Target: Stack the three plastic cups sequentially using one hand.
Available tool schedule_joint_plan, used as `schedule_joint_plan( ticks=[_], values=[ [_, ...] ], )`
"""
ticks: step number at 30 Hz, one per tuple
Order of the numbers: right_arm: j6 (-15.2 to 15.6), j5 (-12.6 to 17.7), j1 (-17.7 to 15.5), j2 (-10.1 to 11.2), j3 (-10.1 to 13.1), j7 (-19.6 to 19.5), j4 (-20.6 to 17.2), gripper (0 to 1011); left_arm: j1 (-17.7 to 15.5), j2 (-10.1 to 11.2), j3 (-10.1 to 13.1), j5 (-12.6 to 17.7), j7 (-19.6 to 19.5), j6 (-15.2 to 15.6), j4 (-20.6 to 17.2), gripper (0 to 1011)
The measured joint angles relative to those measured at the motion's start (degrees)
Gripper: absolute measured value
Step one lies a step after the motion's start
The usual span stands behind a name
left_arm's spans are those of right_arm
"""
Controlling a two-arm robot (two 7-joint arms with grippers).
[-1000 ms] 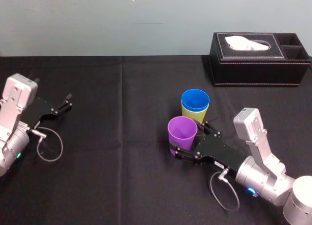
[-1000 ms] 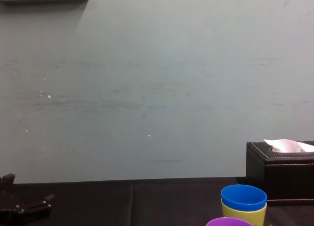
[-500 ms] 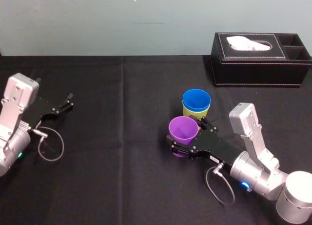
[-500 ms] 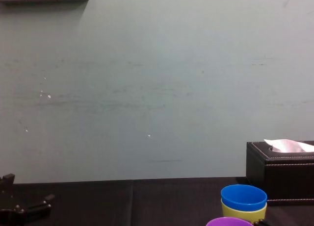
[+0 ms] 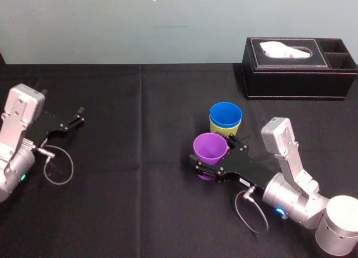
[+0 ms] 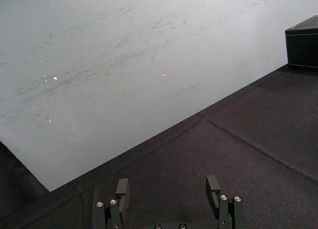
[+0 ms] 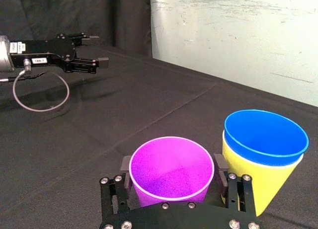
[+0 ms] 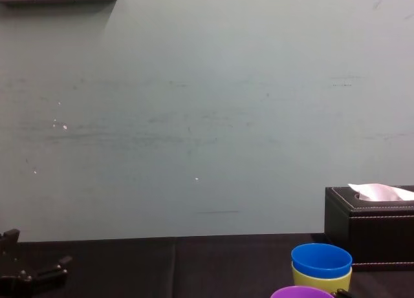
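Observation:
The blue cup (image 5: 225, 113) sits nested inside the yellow-green cup (image 5: 218, 128) on the black table. Just in front of them the purple cup (image 5: 210, 147) stands upright on its own. My right gripper (image 5: 213, 155) is open, with one finger on each side of the purple cup (image 7: 171, 169); I see no squeeze on its wall. The right wrist view shows the blue cup (image 7: 266, 130) in the yellow-green cup (image 7: 248, 174) close beside one finger. My left gripper (image 5: 78, 115) rests open and empty at the table's left.
A black tissue box (image 5: 299, 67) stands at the back right, behind the cups. A black cloth (image 5: 140, 174) covers the table, and a pale wall rises behind it. A loop of cable (image 5: 56, 165) lies by the left arm.
My right gripper has slid forward and a little left, so its fingers now reach further along the purple cup's sides. The cups and the left arm have stayed put.

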Motion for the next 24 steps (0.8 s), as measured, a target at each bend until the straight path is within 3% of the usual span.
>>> schedule_joint_plan(
  ticks=[10,17,24],
  values=[
    [0.05,0.01,-0.05,0.04,0.05,-0.02,-0.09,778,0.00,0.00,0.00,0.00,0.00,0.00,0.00,1011],
    [0.05,0.01,-0.09,0.07,0.07,-0.02,-0.14,751,0.00,0.00,0.00,0.00,0.00,0.00,0.00,1011],
    [1.28,1.50,-0.64,1.81,0.53,1.52,-3.52,751,0.01,0.00,0.00,0.00,0.00,0.00,0.00,1011]
  ],
)
